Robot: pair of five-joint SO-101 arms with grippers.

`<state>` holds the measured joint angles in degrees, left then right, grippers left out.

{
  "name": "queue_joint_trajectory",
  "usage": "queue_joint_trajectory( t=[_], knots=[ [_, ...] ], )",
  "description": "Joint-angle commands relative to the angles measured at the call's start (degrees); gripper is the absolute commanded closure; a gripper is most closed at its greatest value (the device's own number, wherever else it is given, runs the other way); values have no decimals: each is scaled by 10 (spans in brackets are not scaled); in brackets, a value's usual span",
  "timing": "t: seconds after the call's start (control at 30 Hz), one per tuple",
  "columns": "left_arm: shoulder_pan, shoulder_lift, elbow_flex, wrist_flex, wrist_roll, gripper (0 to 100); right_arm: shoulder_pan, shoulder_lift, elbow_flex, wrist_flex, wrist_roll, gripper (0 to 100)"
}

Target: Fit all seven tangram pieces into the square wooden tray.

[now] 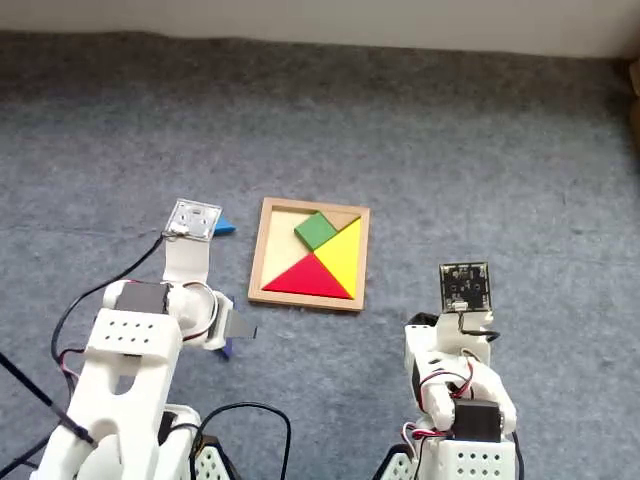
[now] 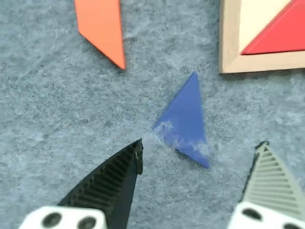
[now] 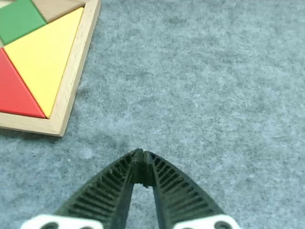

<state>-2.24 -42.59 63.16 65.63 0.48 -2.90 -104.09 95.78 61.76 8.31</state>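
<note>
Left claw (image 2: 200, 144) spread around one blue triangle (image 2: 186, 121), right claw (image 3: 143, 155) pinched together, tray (image 1: 256, 262) holding four pieces (image 1: 340, 255).

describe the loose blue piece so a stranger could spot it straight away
Find the square wooden tray on the grey carpet. Just outside its corner, ahead of the open left gripper, lies the blue triangle. Colour sets it apart from the orange piece nearby.

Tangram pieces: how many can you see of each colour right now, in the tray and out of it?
green piece: 1
yellow piece: 1
red piece: 1
brown piece: 1
orange piece: 1
blue piece: 1
light blue piece: 1, partly hidden
Total: 7 in view
</note>
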Motion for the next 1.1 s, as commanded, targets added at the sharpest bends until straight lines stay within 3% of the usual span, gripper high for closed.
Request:
queue_joint_trajectory(
  t=[0.0, 0.73, 1.07],
  knots=[
    [-3, 1, 0, -17, 6, 649, 18, -3, 60, 2, -4, 988],
    [-11, 9, 55, -79, 6, 668, 33, -4, 60, 2, -3, 988],
    [2, 233, -79, -55, 7, 671, 33, -4, 60, 2, -3, 988]
  ],
)
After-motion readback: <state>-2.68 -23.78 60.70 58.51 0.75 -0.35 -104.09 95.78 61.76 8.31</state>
